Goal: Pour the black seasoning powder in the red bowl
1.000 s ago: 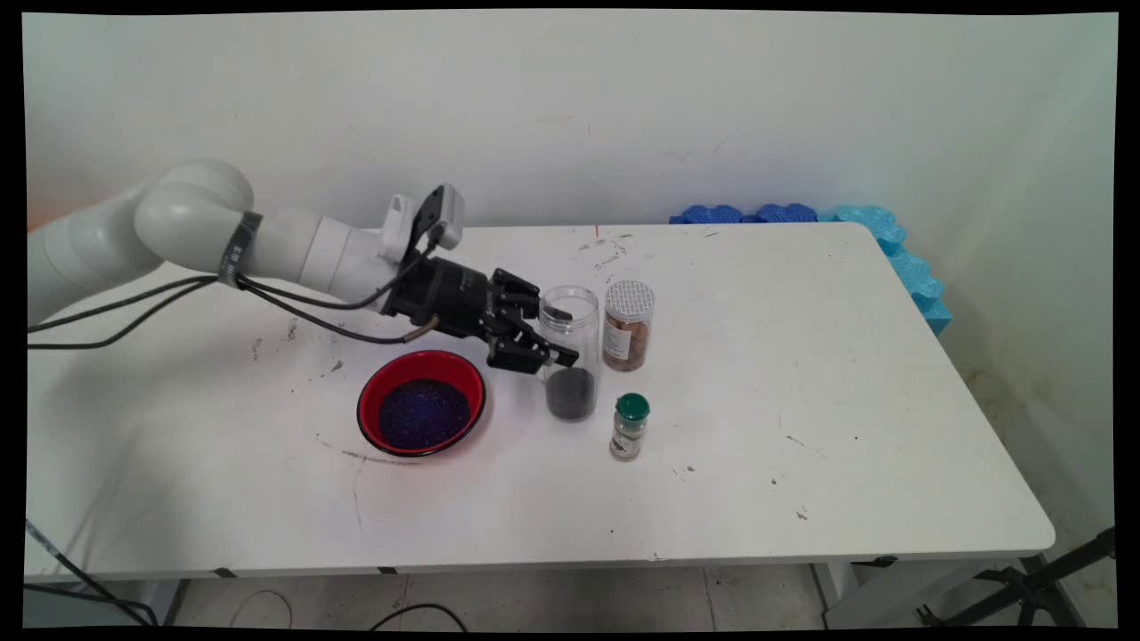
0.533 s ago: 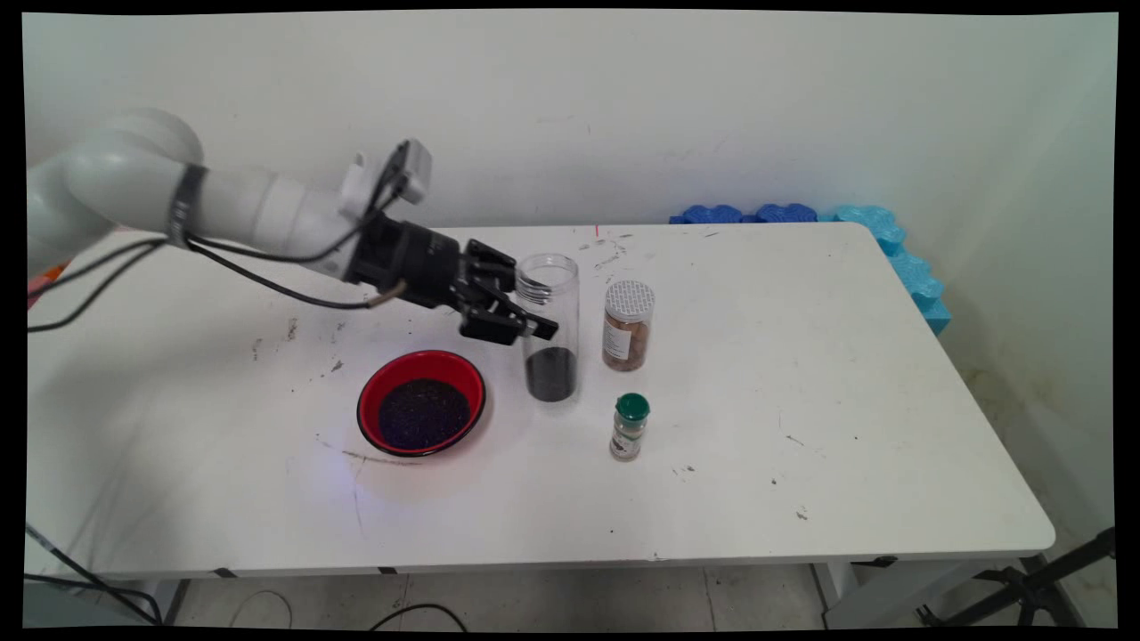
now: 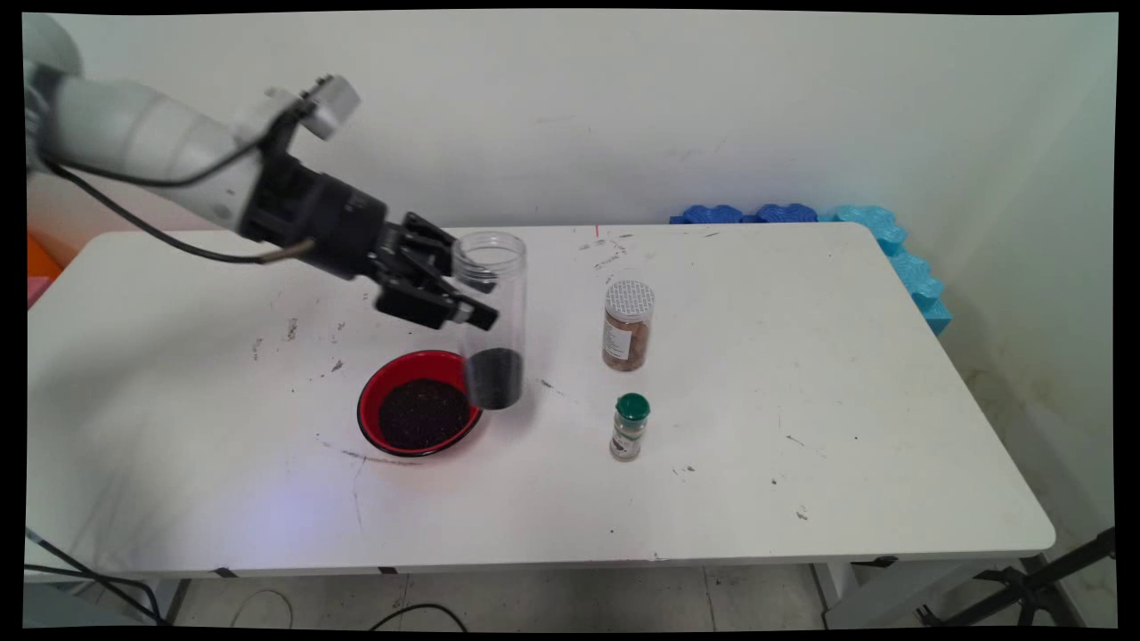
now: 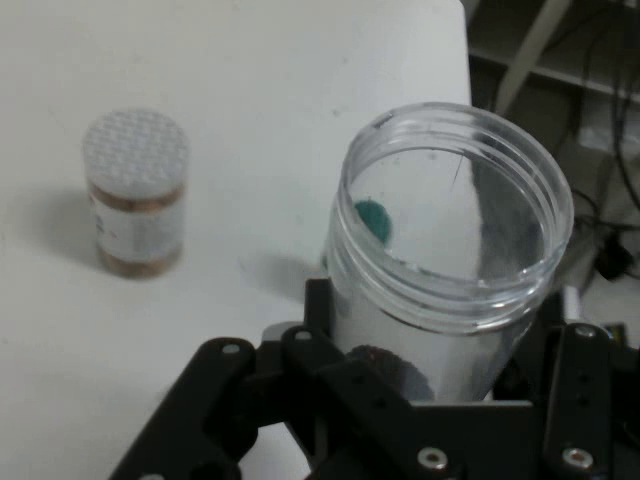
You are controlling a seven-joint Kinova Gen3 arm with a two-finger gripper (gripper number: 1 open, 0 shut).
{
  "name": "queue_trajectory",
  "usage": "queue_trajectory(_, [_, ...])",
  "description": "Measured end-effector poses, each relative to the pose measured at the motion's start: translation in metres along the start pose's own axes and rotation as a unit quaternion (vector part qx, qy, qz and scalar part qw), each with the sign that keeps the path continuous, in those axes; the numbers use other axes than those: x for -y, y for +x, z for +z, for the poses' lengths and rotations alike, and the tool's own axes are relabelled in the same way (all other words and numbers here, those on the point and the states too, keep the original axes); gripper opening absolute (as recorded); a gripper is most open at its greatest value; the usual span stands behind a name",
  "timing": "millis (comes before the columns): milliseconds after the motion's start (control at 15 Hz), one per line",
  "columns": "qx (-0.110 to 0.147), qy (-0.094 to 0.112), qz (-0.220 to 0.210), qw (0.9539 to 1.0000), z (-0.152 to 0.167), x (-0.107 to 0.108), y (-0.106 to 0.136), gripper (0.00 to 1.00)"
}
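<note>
My gripper [image 3: 469, 301] is shut on a tall clear plastic jar [image 3: 492, 316] with no lid and dark grains at its bottom. The jar hangs upright in the air, its base over the right rim of a red bowl [image 3: 377, 392] that holds dark grains. In the hand view the jar's open mouth [image 4: 455, 215] is right of the middle, held between the black fingers [image 4: 575, 400], and the green cap shows through its wall.
A spice jar with a white perforated lid and brown contents [image 3: 628, 325] [image 4: 135, 190] stands right of the held jar. A small green-capped bottle [image 3: 630, 426] stands nearer the front. Blue foam pieces [image 3: 891, 245] line the table's far right corner.
The arm has lifted the clear jar off the table and carried it left and up, from beside the brown spice jar to above the red bowl's right rim.
</note>
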Motion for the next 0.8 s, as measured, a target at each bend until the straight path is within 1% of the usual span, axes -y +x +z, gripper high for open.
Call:
queue_trajectory(200, [0.024, -0.018, -0.006, 0.9995, -0.026, -0.011, 0.008, 0.00])
queue_trajectory(467, [0.049, -0.036, -0.008, 0.9981, -0.051, -0.020, 0.013, 0.00])
queue_trajectory(733, [0.070, -0.051, -0.010, 0.9962, -0.066, -0.027, 0.015, 0.00])
queue_trajectory(800, [0.077, -0.054, -0.017, 0.9954, -0.069, -0.028, 0.015, 0.00])
